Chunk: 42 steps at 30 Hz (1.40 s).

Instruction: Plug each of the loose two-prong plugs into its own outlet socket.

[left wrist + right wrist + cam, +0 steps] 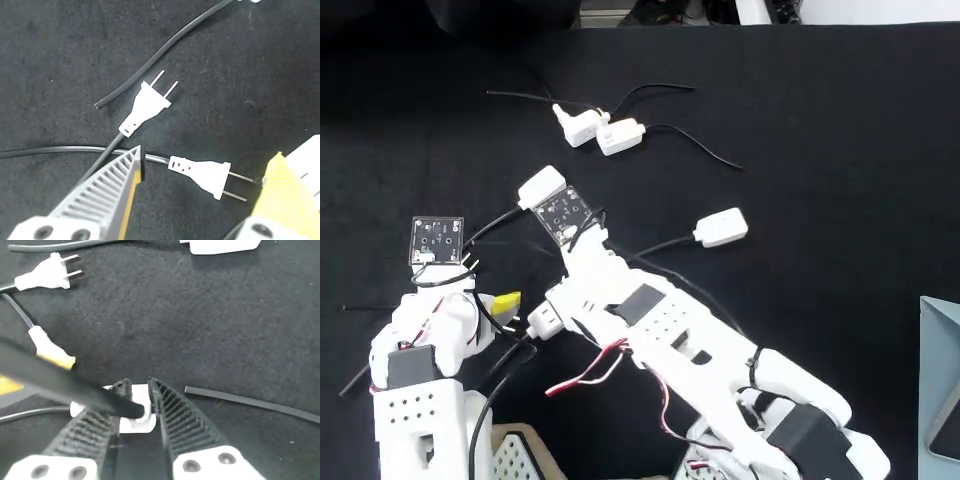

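Observation:
Two white two-prong plugs lie on the black cloth under my left gripper (207,155), which is open. One plug (202,172) lies between the grey finger (115,185) and the yellow-taped finger (280,195). The other plug (147,102) lies just beyond them. My right gripper (139,385) is shut on a white plastic piece (135,422); whether it is a plug or a socket I cannot tell. A black cable (60,382) crosses its fingers. In the high view the left gripper (495,305) and the right gripper (552,312) sit close together at centre left.
A white socket block (720,228) lies right of centre, and two more (580,125) (620,135) lie at the back, each with a black cord. Loose cables snake over the cloth. A grey box edge (940,380) stands at the far right.

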Tool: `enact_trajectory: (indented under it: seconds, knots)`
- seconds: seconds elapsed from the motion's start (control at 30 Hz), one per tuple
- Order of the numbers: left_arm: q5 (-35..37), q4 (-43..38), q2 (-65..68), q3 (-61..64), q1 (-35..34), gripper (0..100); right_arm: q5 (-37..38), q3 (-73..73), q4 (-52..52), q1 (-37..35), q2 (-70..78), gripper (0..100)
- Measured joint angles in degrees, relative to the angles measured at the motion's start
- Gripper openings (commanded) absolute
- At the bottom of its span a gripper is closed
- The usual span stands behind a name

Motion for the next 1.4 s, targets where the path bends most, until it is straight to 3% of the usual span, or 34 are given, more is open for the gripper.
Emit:
enact_trajectory:
  seconds: [0.63,1.4]
  knots:
    - [0.00,0.09,0.00,0.00,-3.34,38,8.88,-4.22,-0.35,-0.09,9.76,1.1]
    - [0.00,0.09,0.00,0.00,-3.52,38,14.07,-6.24,-13.27,12.22,11.34,1.1]
